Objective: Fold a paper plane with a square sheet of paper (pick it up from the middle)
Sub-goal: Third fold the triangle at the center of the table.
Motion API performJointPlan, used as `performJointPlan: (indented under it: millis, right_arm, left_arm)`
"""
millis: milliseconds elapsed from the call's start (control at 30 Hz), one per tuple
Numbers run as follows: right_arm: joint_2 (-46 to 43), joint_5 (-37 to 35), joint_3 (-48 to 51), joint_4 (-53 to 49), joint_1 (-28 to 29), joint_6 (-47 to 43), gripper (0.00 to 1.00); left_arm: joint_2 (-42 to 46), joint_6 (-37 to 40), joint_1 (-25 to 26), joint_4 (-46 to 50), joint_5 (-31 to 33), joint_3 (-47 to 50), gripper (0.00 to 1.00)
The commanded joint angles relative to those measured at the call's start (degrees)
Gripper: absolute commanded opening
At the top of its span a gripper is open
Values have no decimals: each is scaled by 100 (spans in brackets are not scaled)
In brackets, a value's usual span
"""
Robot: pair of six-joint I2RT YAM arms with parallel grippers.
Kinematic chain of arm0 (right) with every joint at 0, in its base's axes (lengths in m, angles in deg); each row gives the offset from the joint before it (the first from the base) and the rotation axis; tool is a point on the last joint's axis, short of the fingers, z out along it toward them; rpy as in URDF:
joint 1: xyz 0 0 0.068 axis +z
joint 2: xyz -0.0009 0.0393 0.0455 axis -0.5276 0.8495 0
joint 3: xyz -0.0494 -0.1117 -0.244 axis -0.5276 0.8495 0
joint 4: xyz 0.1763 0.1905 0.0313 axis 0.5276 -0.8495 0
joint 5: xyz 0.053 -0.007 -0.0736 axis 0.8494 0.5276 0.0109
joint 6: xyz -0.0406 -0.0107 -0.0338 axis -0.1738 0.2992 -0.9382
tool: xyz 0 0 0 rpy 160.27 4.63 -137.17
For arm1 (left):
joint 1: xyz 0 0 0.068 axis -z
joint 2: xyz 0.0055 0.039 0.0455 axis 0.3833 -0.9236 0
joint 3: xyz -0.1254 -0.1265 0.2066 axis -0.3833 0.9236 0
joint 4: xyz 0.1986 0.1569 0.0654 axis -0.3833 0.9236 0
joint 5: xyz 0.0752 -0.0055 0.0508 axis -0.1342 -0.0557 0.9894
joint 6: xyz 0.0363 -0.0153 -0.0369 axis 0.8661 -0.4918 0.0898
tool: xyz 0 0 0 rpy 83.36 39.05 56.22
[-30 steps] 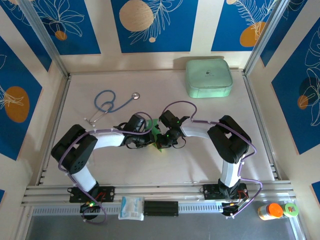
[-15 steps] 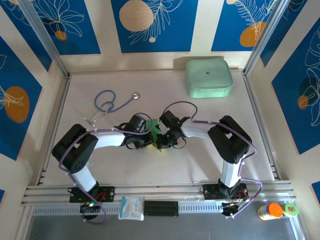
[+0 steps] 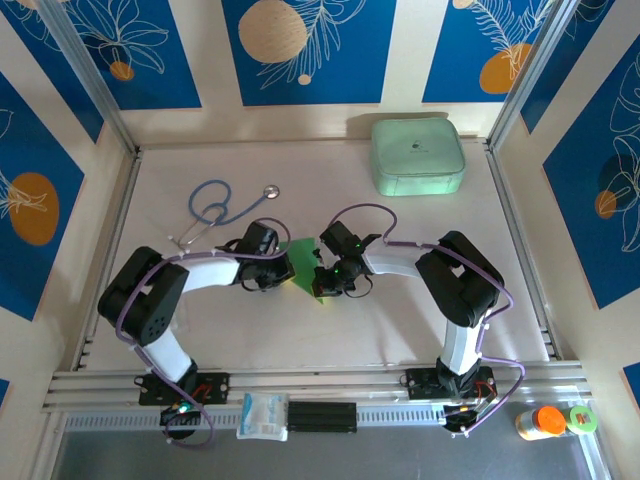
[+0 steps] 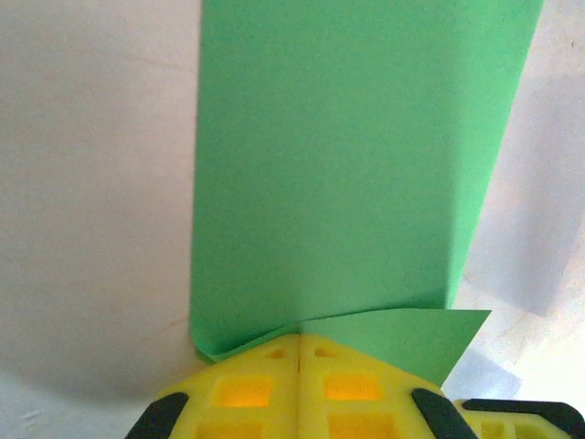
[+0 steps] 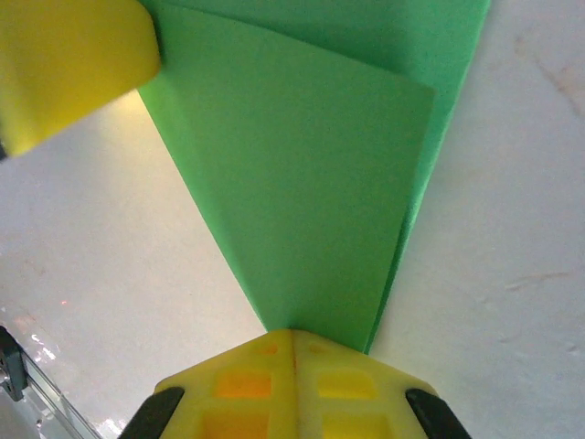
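Two grippers meet at the middle of the table (image 3: 400, 330), both closed on the paper (image 3: 302, 262), a bright green sheet doubled over on itself. The left gripper (image 3: 283, 271) comes in from the left, its yellow fingers (image 4: 247, 389) pressed together on one edge, where a small flap turns up beside the tips. The right gripper (image 3: 321, 286) faces it from the other side, fingers (image 5: 347, 389) likewise tight together, pinching a narrow pointed end of the paper where two layers fan out. Whether the sheet rests on the table or hangs just above it, I cannot tell.

Well apart, at the far right corner, sits the mint case (image 3: 418, 155), closed, so nothing inside it can be seen. A stethoscope (image 3: 222, 208) lies at the far left. Down by the front rail stands a capped bottle (image 3: 541, 422), with a white packet (image 3: 263, 415) near the left arm's base.
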Motion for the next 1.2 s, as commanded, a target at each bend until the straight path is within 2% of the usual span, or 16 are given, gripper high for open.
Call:
performJointPlan:
  millis: [0,367,567,700,800,967,1167]
  right_arm:
    - [586,-679,430,-828,21,152,0]
    - [634,-682,430,-819,24,239,0]
    - [589,-614,378,-793,21,162,0]
    - [537,-576,269,-792,13,32,0]
    - [510,-538,187,-799,4,-51,0]
    - [535,-504,117,-814,0,-128,0]
    - [549,-494,118,-819,-14,-162,0]
  left_arm:
    - [71,173,-284,316,658,157,0]
    - [172,566,-831,278,615,210,0]
    - [589,1145,-914,904,604,-362,0]
    - [847,1024,-821,743,122,-417,0]
    - [896,664,-606,473,3,-230,0]
    - [545,170,-235,-204,-358,2,0]
    - [18,231,-40,-12,-349,-289,0]
